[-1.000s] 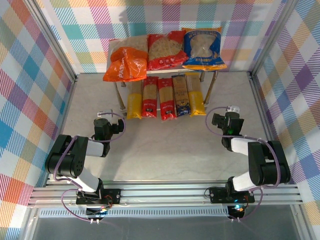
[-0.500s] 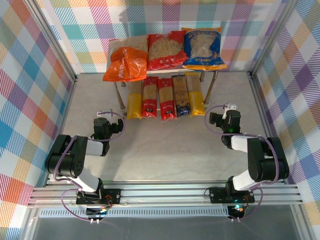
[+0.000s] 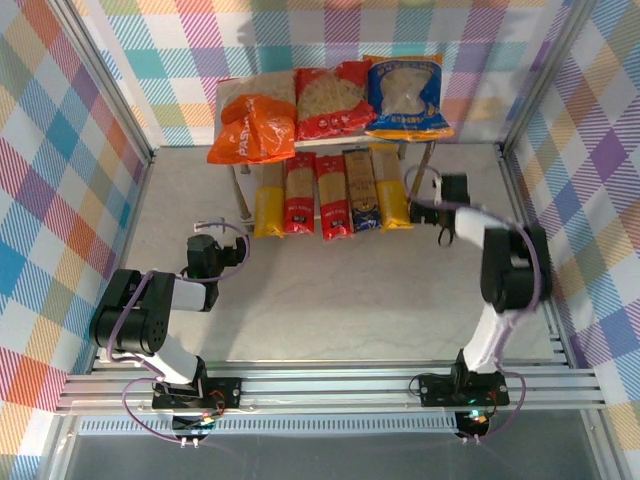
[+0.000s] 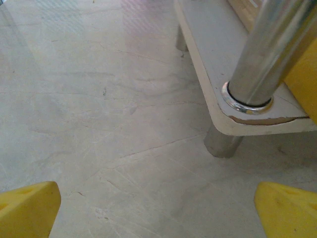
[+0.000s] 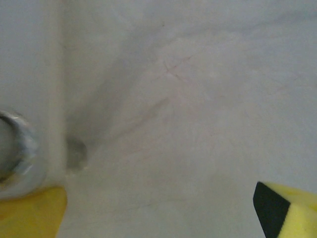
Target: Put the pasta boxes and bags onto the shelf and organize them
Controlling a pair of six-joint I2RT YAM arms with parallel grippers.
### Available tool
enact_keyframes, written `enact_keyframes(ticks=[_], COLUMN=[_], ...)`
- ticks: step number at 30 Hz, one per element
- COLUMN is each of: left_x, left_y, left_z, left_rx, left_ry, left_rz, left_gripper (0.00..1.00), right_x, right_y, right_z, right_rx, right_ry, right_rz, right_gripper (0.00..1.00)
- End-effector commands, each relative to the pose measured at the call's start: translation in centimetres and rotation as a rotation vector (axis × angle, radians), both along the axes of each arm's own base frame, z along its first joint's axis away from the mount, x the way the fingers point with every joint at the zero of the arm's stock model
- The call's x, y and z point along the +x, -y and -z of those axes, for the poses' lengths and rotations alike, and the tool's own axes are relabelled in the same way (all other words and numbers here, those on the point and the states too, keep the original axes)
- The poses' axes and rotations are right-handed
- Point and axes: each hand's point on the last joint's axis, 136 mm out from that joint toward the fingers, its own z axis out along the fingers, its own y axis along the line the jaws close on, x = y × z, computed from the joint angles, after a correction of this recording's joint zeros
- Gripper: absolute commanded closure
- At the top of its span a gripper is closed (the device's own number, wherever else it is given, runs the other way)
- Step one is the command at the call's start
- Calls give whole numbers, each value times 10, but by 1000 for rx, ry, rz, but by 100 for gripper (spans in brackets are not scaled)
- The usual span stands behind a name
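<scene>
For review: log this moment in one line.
bags: shelf top | boxes: lower board | left gripper: open, empty | right gripper: open, by shelf leg

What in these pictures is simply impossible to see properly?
- Top view: far ends of the pasta boxes, hidden under the top plate of the shelf and the bags.
- Top view: print on the packs, too small to read.
- Left wrist view: a yellow pack, cut off by the right edge.
- Right wrist view: blurred; the yellow patch at lower left could be a finger or a pack.
</scene>
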Motion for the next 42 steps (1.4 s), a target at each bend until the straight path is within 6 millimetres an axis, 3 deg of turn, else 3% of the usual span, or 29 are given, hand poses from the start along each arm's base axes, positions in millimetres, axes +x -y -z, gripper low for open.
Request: enact_keyframes(ticks=[1, 2, 3, 4, 6, 9, 11, 14, 17, 21, 26, 31, 33, 36, 39, 42], left_x=[6, 6, 6, 6, 7, 6, 7, 7, 7, 7, 7, 7, 7, 7, 7, 7], left_y=[0, 0, 0, 0, 0, -1, -1, -1, -1, -1, 0, -1, -1, -1, -1, -1], left_z=[-7, -7, -7, -7, -7, -7, -7, -7, -7, -7, -7, -7, -6, -7, -7, -7], left_rx=[-21, -22, -22, -24, -24, -25, -26, -25, -28, -28, -29, -29, -29, -29, -28, -30], left_ry=[17, 17, 17, 17, 17, 16, 17, 16, 14, 15, 16, 15, 13, 16, 15, 14], left_rz=[5, 4, 5, 4, 4, 3, 3, 1, 2, 4, 6, 4, 4, 4, 3, 4], left_gripper=[0, 0, 0, 0, 0, 0, 0, 0, 0, 0, 0, 0, 0, 0, 0, 0], right_x=[-61, -53, -46, -31, -26, -37, -37, -35, -32, -30, -30, -29, -25, -13, -7, -22], right_y=[-16, -18, -20, -24, -29, -11, -13, -7, -10, -8, -14, -19, -28, -31, -21, -9], right_z=[81, 90, 98, 90, 81, 76, 81, 86, 89, 89, 86, 84, 73, 30, -35, -98], right_rx=[68, 74, 67, 57, 35, -11, -8, -23, -22, 40, 96, 168, 230, 245, 188, 127], right_ry=[-903, -968, -926, -845, -613, -406, -438, -700, -867, -837, -679, -713, -631, -418, -137, 200], right_rz=[-118, -221, -269, -267, -288, -80, -103, -18, -67, -29, -111, -143, -158, -127, -104, -84], right_gripper=[1, 1, 1, 1, 1, 1, 1, 1, 1, 1, 1, 1, 1, 1, 1, 1])
